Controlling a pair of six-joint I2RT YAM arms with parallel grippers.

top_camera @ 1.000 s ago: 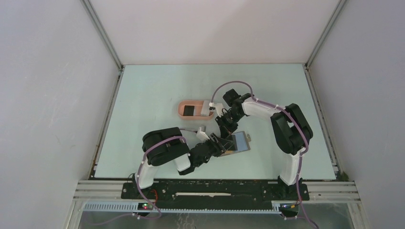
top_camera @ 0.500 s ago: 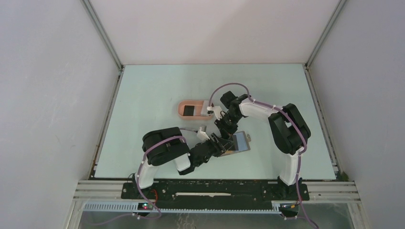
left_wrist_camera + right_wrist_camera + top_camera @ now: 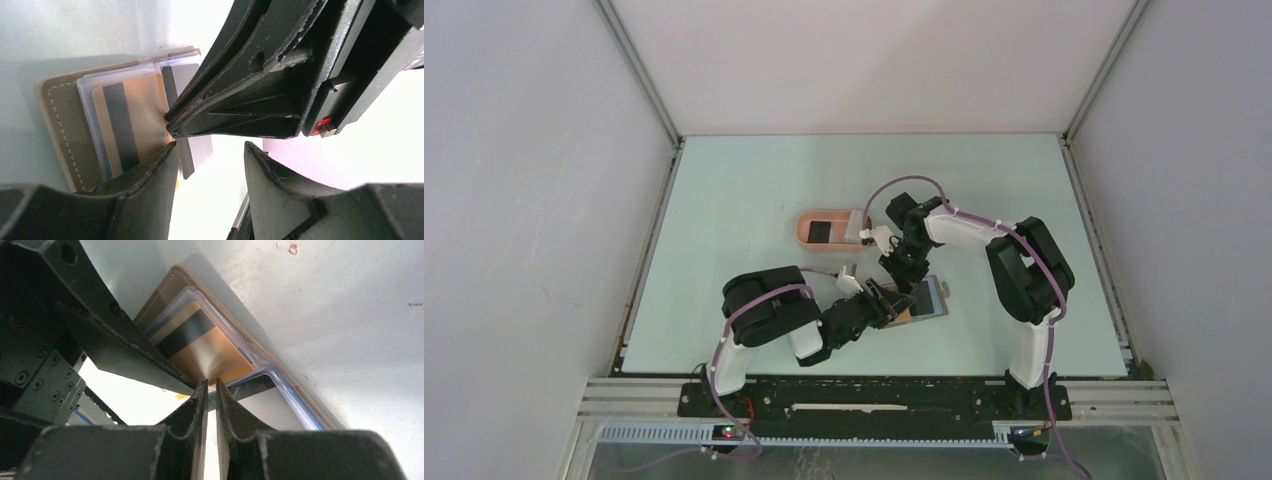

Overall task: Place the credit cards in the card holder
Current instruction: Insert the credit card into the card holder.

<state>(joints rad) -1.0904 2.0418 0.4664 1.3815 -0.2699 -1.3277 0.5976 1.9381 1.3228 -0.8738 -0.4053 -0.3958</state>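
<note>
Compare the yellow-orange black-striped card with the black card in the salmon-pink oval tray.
The yellow-orange striped card sits in the tan stitched folding wallet; the black card lies in the salmon-pink oval tray. The right gripper presses against the orange card's edge; no gripper touches the black card. Both are flat rectangles.

right end effector (image 3: 907, 282) lower, closer to wallet (image 3: 929, 297)

My top camera looks down over the pale green counter (image 3: 754, 200); both wrist cameras, close in, share the tan stitched wallet (image 3: 52, 130) (image 3: 161, 290).
</note>
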